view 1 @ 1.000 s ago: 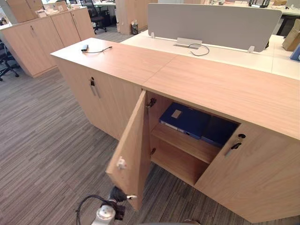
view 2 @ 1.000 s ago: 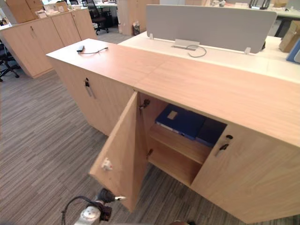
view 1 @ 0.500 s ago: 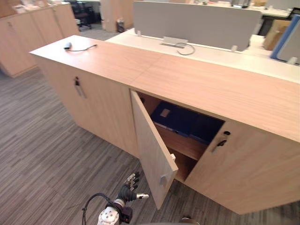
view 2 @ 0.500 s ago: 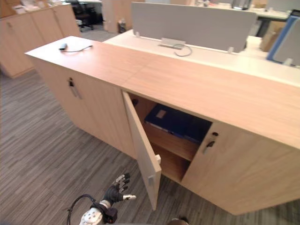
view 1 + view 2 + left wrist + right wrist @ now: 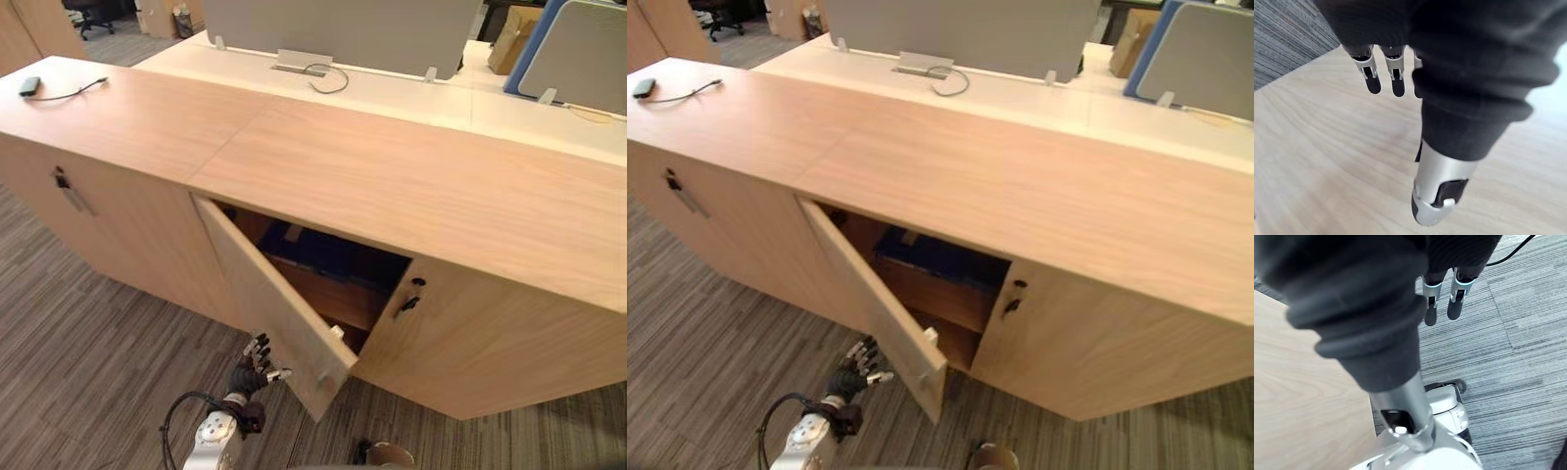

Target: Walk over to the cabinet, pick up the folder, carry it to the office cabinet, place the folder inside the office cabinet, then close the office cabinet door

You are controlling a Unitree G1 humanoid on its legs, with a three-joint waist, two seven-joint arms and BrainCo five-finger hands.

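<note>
The left hand point(image 5: 257, 367), fingers loosely straight and empty, is nearer: the half-closed door point(image 5: 269, 294) stands just ahead-right of it, the folder point(image 5: 936, 257) lying on the shelf beyond. The right hand point(image 5: 1457, 301) hangs idle, fingers straight.

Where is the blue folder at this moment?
In the right eye view the blue folder lies on a shelf inside the office cabinet, behind its half-open door and left of the closed door.
</note>
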